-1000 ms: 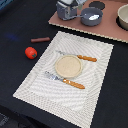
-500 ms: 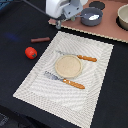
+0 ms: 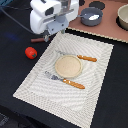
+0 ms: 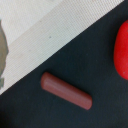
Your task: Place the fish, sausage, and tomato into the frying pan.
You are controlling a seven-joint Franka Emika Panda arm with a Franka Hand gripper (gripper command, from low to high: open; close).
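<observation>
While the hand (image 3: 46,36) hides part of the sausage (image 4: 66,90), the wrist view shows it lying free.

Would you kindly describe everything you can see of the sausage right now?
The sausage is a short, smooth reddish-brown rod with rounded ends, plastic-looking and intact. It lies flat on the dark tabletop, just off the edge of the pale woven placemat, touching neither it nor the tomato nearby. In the exterior view the arm partly hides it.

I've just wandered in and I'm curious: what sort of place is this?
Probably a robot test bench dressed as a toy kitchen: a place mat set with plate and fork, and a pot behind.
</observation>
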